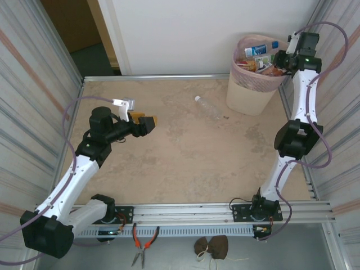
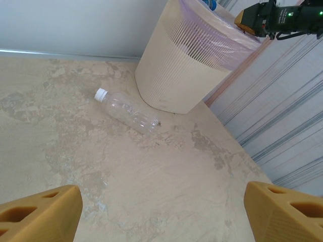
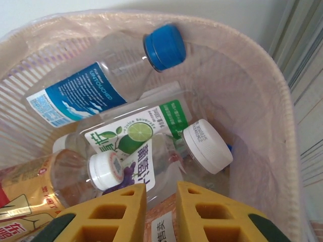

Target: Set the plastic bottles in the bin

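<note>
We judge the clear bottle (image 2: pixel 127 111) light, crushable, slippery; take mid-body | left gripper (image 2: pixel 162 209) wide open, empty | right gripper (image 3: pixel 160 212) closed, empty

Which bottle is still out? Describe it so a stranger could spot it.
Find the tall beige bin at the table's far right corner. Left of its base a bottle lies on its side. It is clear, white-capped and label-free, unlike the labelled bottles in the bin.
</note>
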